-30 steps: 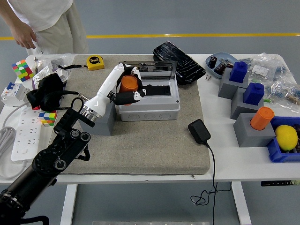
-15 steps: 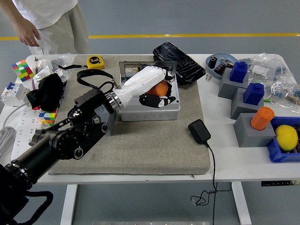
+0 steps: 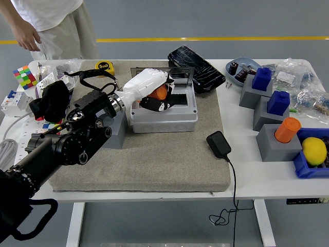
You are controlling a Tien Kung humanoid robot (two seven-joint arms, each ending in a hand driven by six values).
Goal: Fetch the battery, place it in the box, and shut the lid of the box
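Over the box (image 3: 163, 110) hangs the left hand (image 3: 154, 95), its white shell reaching in from the left with the fingers curled around the orange battery (image 3: 160, 92). That battery is wrapped under the palm, only its orange end peeking out on the right side of the hand, and it sits above the box's open compartment, toward the left part of it. Whether it touches the box floor is hard to tell from this angle; the hand hides the lower end.

So where does the task stand? The fetch looks done: the battery is in the grip and already at the box. The placing is in progress but not finished, since the fingers are closed on it and nothing is let go. The lid (image 3: 175, 77) stands upright at the back of the box, clear and open, so the closing step is untouched.

What's left, by my reading: lower or settle the battery into the compartment, open the fingers, clear the hand out, then swing that lid forward and down.

No right arm shows anywhere. At the far left a person (image 3: 49, 23) stands by the table, one hand hanging loose, touching nothing on it.
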